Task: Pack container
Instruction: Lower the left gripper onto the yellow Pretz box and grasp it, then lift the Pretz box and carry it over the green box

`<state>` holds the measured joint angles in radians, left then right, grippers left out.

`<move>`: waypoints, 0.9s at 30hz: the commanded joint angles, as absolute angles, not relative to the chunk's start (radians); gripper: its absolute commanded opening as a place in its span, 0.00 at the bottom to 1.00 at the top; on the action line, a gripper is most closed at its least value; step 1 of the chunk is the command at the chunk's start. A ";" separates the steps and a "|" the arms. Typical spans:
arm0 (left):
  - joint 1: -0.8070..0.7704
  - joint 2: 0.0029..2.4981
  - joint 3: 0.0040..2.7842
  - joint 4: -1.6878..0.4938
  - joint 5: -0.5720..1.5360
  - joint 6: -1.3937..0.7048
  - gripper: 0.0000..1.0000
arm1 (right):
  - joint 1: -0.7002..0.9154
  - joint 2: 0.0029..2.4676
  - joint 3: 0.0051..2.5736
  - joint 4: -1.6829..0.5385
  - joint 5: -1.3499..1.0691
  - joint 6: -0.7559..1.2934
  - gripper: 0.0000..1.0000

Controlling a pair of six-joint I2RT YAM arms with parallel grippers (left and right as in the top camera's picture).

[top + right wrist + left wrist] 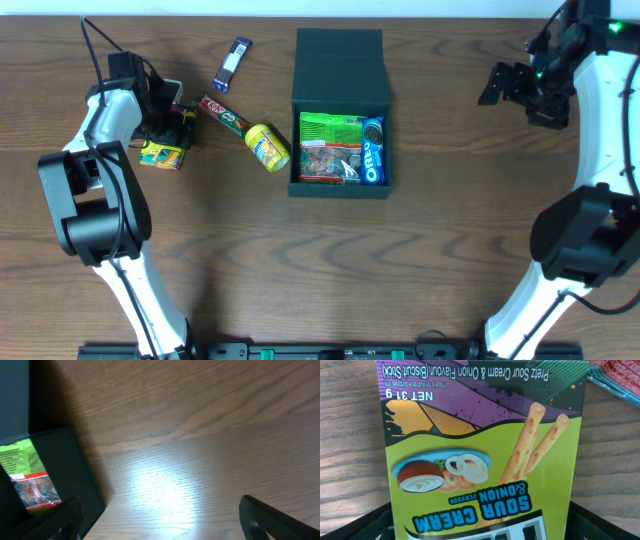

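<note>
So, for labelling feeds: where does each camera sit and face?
Overhead: above the table, looking straight down; container, left arm, right arm.
Left wrist: on left arm, looking down onto Pretz box; own fingers at bottom corners.
Right wrist: on right arm, looking down at table and container corner; own fingers below.
Shared: overhead and right wrist both show the container.
</note>
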<state>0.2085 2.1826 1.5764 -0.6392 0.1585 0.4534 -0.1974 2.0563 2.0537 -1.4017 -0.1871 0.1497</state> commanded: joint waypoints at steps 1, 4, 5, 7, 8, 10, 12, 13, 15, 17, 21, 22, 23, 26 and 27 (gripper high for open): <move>0.209 2.201 1.571 -0.638 0.170 0.463 0.96 | -0.188 2.061 2.053 -1.403 -0.192 0.161 0.99; 0.209 2.201 1.571 -0.638 0.173 0.430 0.96 | -0.188 2.061 2.053 -1.403 -0.192 0.161 0.99; 0.209 2.201 1.571 -0.638 0.176 0.421 0.97 | -0.188 2.061 2.053 -1.403 -0.192 0.161 0.99; 0.209 2.201 1.571 -0.638 0.177 0.402 1.00 | -0.188 2.061 2.053 -1.403 -0.192 0.161 0.99; 0.209 2.201 1.571 -0.638 0.177 0.392 1.00 | -0.188 2.061 2.053 -1.402 -0.192 0.161 0.99; 0.209 2.201 1.571 -0.638 0.177 0.377 0.93 | -0.188 2.061 2.053 -1.402 -0.192 0.161 0.99; 0.209 2.201 1.571 -0.638 0.177 0.377 0.86 | -0.188 2.061 2.053 -1.401 -0.192 0.161 0.99; 0.209 2.201 1.571 -0.638 0.177 0.377 0.83 | -0.188 2.061 2.053 -1.399 -0.192 0.161 0.99; 0.209 2.201 1.571 -0.638 0.177 0.377 0.80 | -0.188 2.061 2.053 -1.399 -0.192 0.161 0.99; 0.209 2.201 1.571 -0.638 0.177 0.377 0.79 | -0.188 2.061 2.053 -1.399 -0.192 0.161 0.99; 0.209 2.201 1.573 -0.638 0.177 0.352 0.78 | -0.188 2.061 2.053 -1.399 -0.192 0.161 0.99; 0.208 2.201 1.574 -0.638 0.177 0.344 0.78 | -0.188 2.061 2.053 -1.399 -0.192 0.161 0.99; 0.208 2.199 1.574 -0.638 0.177 0.332 0.78 | -0.188 2.061 2.053 -1.398 -0.192 0.161 0.99; 0.207 2.195 1.582 -0.640 0.177 0.322 0.78 | -0.188 2.061 2.053 -1.398 -0.192 0.161 0.99; 0.204 2.195 1.589 -0.644 0.177 0.314 0.78 | -0.188 2.061 2.053 -1.398 -0.192 0.161 0.99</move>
